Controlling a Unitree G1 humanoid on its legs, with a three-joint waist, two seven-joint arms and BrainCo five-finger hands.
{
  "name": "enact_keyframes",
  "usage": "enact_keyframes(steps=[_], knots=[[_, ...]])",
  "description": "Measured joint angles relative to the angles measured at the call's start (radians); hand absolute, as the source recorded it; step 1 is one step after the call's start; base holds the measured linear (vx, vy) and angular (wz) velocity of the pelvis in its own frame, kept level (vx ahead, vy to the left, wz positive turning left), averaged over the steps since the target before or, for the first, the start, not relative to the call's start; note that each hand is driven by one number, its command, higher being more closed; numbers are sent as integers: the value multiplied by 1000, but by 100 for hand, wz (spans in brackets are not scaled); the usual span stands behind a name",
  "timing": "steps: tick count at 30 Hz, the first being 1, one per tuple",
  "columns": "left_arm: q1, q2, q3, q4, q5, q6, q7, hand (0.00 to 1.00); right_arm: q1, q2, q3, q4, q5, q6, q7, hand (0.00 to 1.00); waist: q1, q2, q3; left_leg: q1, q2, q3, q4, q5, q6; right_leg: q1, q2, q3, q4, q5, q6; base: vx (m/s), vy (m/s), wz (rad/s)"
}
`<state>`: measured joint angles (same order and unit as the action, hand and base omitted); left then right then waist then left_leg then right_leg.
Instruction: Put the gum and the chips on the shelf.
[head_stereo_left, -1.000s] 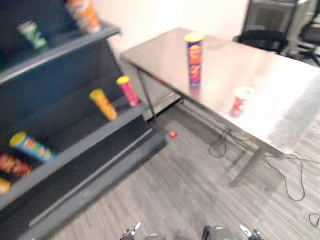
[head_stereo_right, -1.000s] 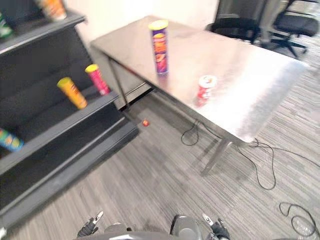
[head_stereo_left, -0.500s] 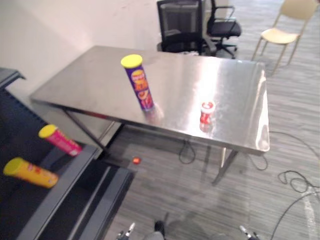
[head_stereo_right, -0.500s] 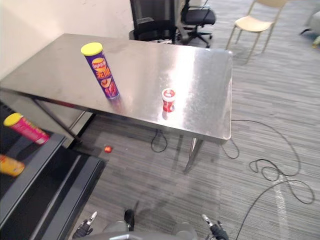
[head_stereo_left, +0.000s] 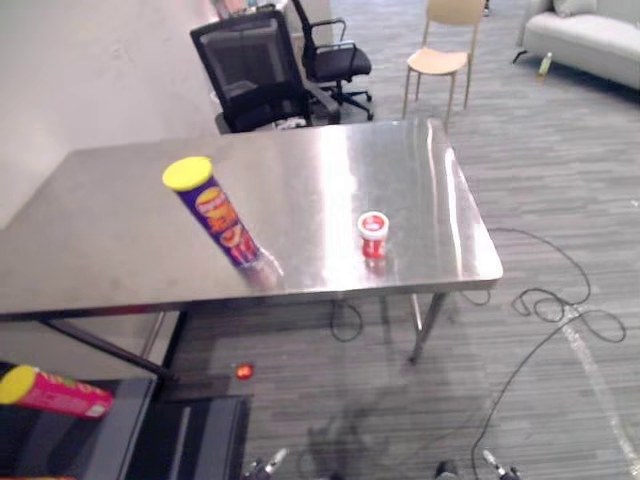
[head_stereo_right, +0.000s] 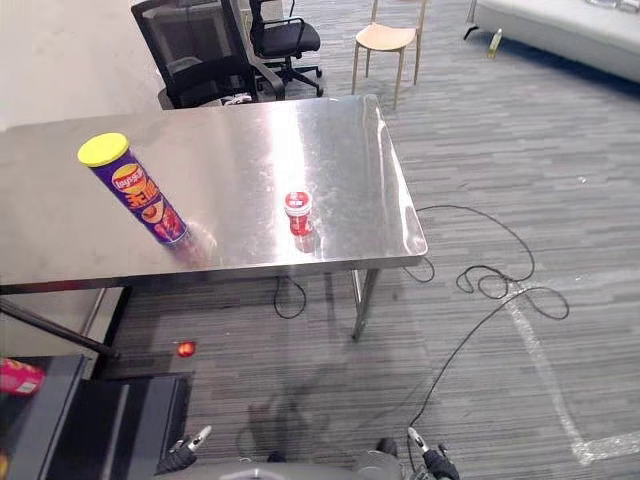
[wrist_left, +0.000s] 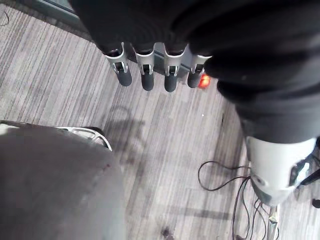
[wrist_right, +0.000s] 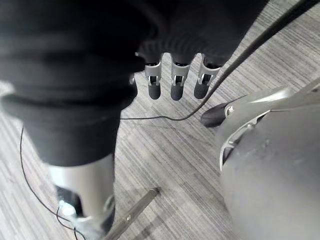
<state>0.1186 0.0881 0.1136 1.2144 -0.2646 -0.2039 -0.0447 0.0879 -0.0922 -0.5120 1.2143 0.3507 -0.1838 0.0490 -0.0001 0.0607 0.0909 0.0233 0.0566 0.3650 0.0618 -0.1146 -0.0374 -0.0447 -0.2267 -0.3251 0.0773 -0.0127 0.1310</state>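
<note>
A tall purple chips can (head_stereo_left: 215, 212) with a yellow lid stands upright on the steel table (head_stereo_left: 120, 250), left of its middle. The gum, a small red tub (head_stereo_left: 373, 233) with a white lid, stands to the can's right, close to the table's front edge. A corner of the dark shelf (head_stereo_left: 130, 430) shows at the lower left, with a pink can (head_stereo_left: 55, 392) standing on it. My left hand (wrist_left: 146, 75) hangs over the grey floor, fingers straight, holding nothing. My right hand (wrist_right: 176, 82) hangs the same way, also with nothing in it.
Two black office chairs (head_stereo_left: 250, 70) and a beige chair (head_stereo_left: 440, 50) stand behind the table, a sofa (head_stereo_left: 590, 40) at the far right. Black cables (head_stereo_left: 550, 310) loop on the floor right of the table. A small red thing (head_stereo_left: 243, 371) lies under the table's front.
The camera has swung right: the shelf has slid off to the lower left and the table now sits in the middle. The can and the tub stand where they were.
</note>
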Motion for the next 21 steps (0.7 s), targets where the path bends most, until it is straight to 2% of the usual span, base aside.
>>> enact_keyframes(steps=[3, 9, 11, 12, 14, 18, 21], knots=[[8, -6, 9, 1, 6, 4, 0, 0, 1, -8, -43, 19, 0, 3, -10, 0, 4, 8, -8, 20, 10, -35, -53, 27, -10, 24, 27, -24, -45, 4, 6, -53, -89, 17], [20, 6, 50, -2, 11, 11, 0, 0, -11, -22, -187, 19, -1, 3, -23, 0, 6, -32, -13, 18, 24, -52, -95, 51, -21, 51, 57, -47, -130, 40, 7, -33, -51, 5], [23, 8, 52, -2, 12, 11, 0, 0, -24, -40, -238, 19, 0, 4, -26, 0, 5, -35, -15, 16, 22, -51, -95, 51, -20, 52, 56, -47, -137, 47, 4, 61, 4, -2], [23, 12, 53, -3, 27, 11, 0, 0, -43, -74, -299, 19, 2, 4, -37, 0, 3, -37, -16, 16, 11, -52, -96, 51, -20, 54, 53, -45, -145, 56, 3, 59, 20, -4], [23, 13, 59, -4, 45, 11, 0, 0, -61, -102, -331, 14, 3, 5, -46, 0, 2, -38, -16, 16, 7, -52, -96, 51, -20, 55, 50, -41, -147, 57, 4, 57, 26, -5], [27, 12, 73, -15, 47, 11, 1, 0, -103, -190, -337, -128, 4, 2, -93, 0, 1, -40, -16, 13, 2, -52, -96, 51, -20, 49, 47, -29, -147, 57, 3, 31, 1, -5], [37, 7, 75, -37, 43, 9, 3, 0, -116, -231, -289, -389, -3, -5, -161, 0, -2, -43, -14, 7, 2, -53, -96, 51, -21, 39, 47, -23, -146, 57, 3, -16, -22, -4]])
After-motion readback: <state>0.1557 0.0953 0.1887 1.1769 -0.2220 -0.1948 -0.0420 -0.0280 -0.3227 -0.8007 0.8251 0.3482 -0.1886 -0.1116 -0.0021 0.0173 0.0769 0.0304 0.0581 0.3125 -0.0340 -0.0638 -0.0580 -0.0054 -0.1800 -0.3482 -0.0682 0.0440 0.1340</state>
